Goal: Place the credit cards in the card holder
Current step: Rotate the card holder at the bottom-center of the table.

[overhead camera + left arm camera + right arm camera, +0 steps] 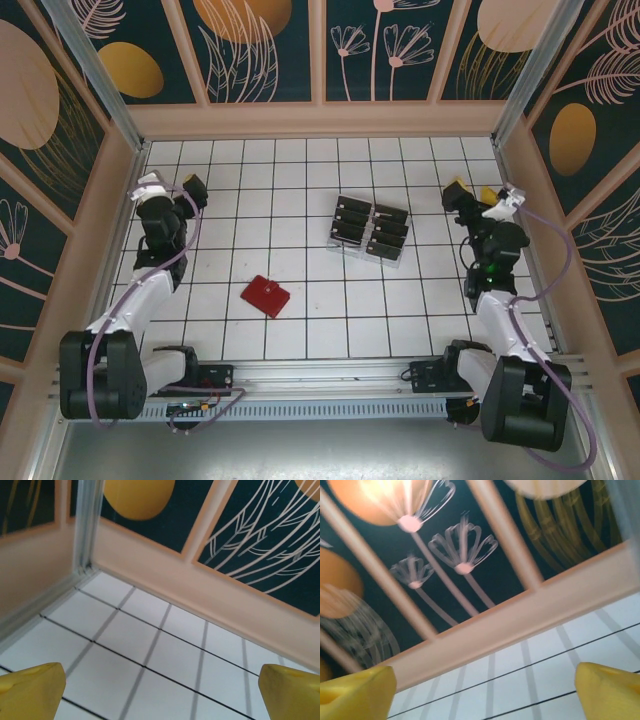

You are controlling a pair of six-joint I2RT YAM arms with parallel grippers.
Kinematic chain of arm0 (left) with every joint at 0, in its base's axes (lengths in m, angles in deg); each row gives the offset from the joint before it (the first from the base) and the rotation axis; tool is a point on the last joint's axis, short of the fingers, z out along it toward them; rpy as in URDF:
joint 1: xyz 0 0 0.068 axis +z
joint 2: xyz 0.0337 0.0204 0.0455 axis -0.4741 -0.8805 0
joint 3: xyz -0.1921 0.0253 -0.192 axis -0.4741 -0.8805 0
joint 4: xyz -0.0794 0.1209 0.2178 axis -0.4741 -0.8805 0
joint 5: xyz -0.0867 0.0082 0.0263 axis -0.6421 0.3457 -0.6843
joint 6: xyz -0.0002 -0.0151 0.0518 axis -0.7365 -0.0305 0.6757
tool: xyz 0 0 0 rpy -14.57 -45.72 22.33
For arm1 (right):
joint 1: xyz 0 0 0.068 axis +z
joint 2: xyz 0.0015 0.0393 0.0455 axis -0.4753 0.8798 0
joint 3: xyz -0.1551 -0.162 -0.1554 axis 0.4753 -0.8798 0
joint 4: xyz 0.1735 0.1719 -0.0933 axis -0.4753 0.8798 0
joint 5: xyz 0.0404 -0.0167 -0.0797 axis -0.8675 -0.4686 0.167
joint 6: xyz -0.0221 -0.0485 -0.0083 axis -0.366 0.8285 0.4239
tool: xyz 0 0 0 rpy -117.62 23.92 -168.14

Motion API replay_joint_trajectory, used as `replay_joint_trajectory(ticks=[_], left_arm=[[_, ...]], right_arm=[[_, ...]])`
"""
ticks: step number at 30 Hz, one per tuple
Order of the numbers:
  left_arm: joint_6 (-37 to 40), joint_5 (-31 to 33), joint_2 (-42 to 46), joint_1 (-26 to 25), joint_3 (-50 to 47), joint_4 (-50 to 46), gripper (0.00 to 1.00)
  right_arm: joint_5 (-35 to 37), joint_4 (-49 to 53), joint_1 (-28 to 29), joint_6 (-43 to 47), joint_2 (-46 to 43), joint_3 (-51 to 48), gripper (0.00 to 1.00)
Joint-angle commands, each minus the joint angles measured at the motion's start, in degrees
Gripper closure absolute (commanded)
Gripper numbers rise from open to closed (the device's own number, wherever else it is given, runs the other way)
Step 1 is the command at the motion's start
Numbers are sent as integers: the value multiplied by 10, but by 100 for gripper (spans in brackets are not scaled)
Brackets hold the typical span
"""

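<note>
**Figure. Overhead and wrist views; no card yet moved.** The card holder point(266, 296) lies flat on the table point(300, 170), turned diamond-wise to the grid lines, on the near ground between the two arms. Either arm could probably reach it there. Whether its flap is closed is too small to tell.

The credit cards point(368, 228) sit in two rows in a clear slotted tray point(340, 245), beyond and to the right of the card holder and well apart from it. The slots appear to keep the cards separated and leaning, presumably so that a single edge can be pinched without disturbing the neighbouring cards.

The left gripper point(180, 186) hangs beyond and to the left of the card holder, near the far-left corner of the enclosure. In its wrist view point(160, 695) the two yellow fingers point(30, 690) stand at opposite edges of the frame, fully spread, with bare tile between them.

The right gripper point(472, 190) hangs beyond and far to the right of the card holder, with the tray lying between the two. Its wrist view point(485, 695) shows the fingers point(607, 690) wide apart and holding nothing, the camera pointed at the back wall.

Both arms seem to be in a drawn-back posture that leaves the work area unobstructed. The right arm, being nearer the tray, looks better placed for the first pick.
</note>
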Motion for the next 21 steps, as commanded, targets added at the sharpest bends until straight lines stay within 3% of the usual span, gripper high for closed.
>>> replay_joint_trajectory(ticks=[1,5,11,14,19,20,21], left_arm=[[-131,-77,35,-8,20,-184,2],[-163,-104,81,-43,22,-295,1],[-203,-141,153,-90,-16,-390,1],[-228,-144,184,-111,-53,-400,2],[-267,-136,191,-164,-97,-383,2],[-274,-131,188,-178,-100,-379,1],[-280,-127,184,-191,-102,-375,1]], right_arm=[[-117,159,54,-31,-3,77,15],[-28,292,215,12,13,126,18],[103,383,411,-4,90,161,22],[167,423,469,-12,132,185,22],[189,458,492,-12,174,207,18],[193,460,493,-14,175,207,15],[208,464,495,-21,175,206,2]])
